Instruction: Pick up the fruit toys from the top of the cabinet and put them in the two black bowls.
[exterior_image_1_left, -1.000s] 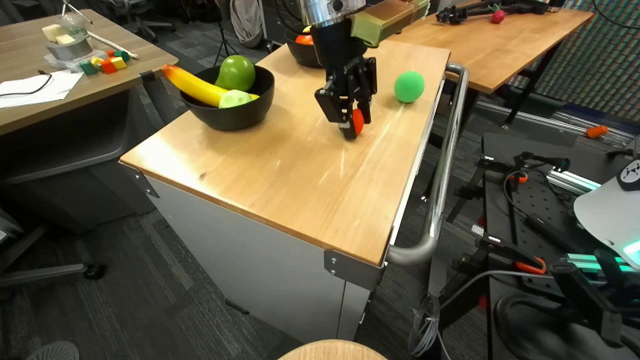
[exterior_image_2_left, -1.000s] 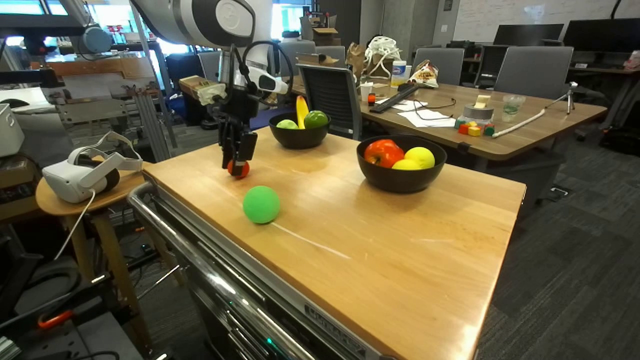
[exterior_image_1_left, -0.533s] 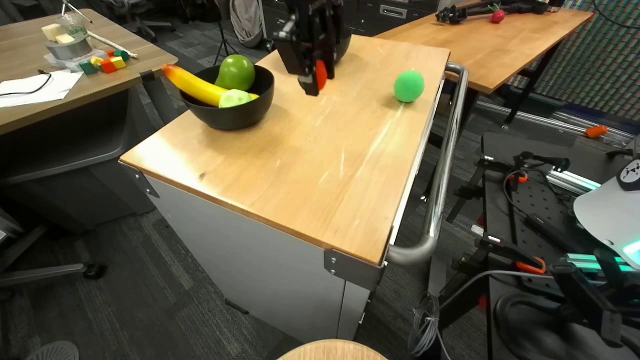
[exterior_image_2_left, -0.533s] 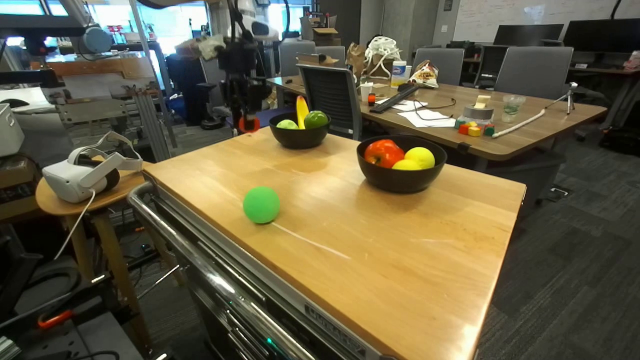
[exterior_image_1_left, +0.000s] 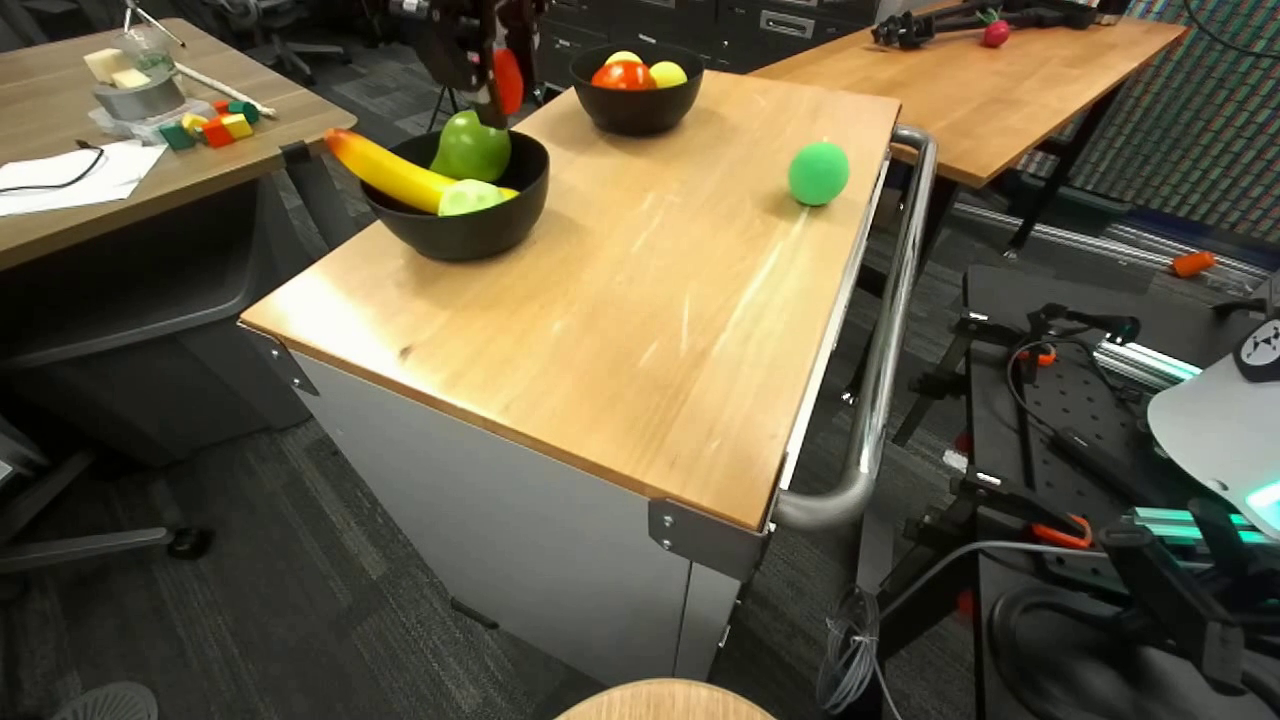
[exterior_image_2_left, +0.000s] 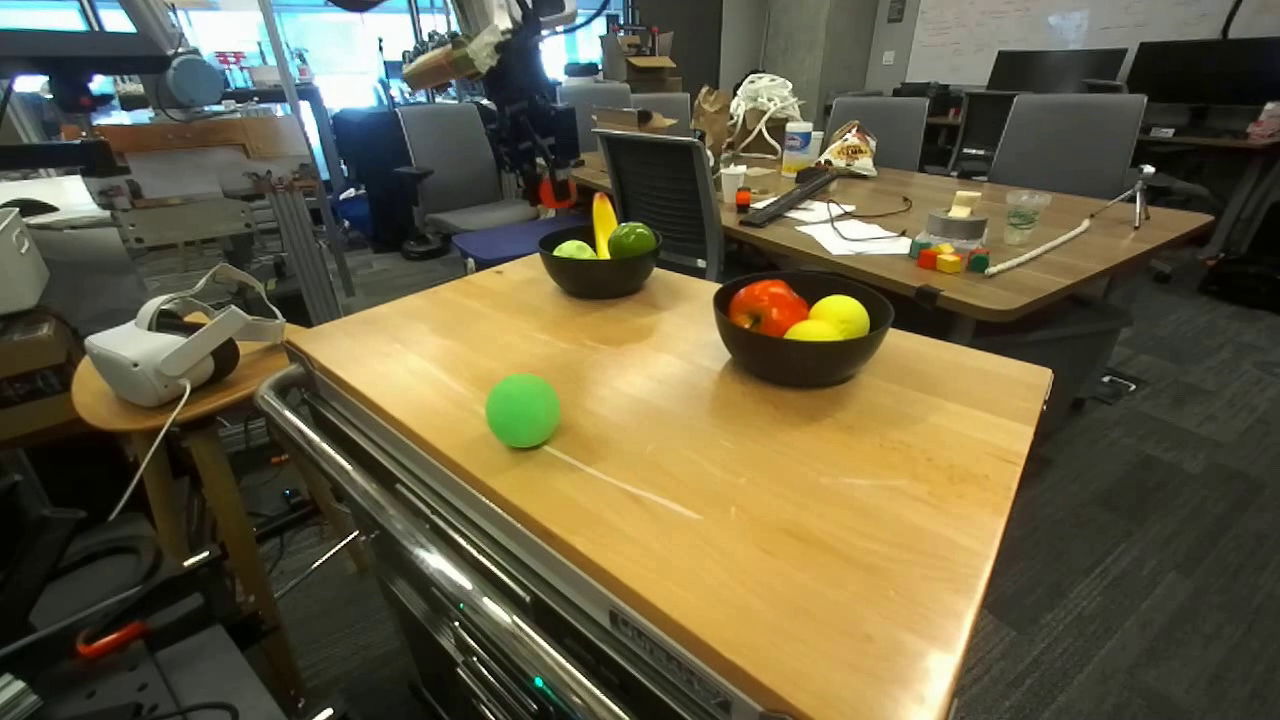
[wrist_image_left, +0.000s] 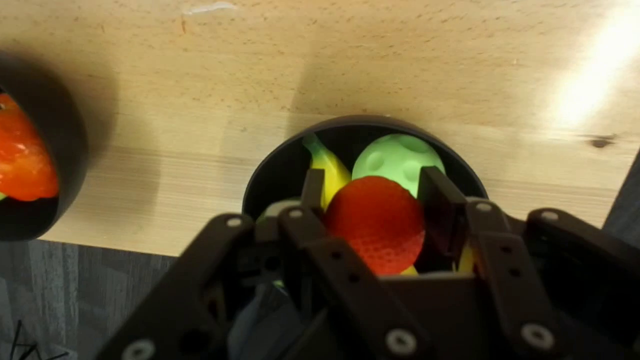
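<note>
Nearly done, judging by two stocked black bowls; yet to place red ball pinched in gripper or fetch green ball.

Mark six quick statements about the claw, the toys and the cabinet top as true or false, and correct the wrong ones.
1. The claw grips a round red toy. True.
2. A bright green ball rests on the cabinet top. True.
3. The round red toy rests on the cabinet top. False: it is held up in the air.
4. A toy banana sticks out past the rim of a black bowl. True.
5. That bowl holds nothing else. False: a pale green dimpled toy lies in it too.
6. The claw touches the bright green ball. False: they are well apart.
</note>
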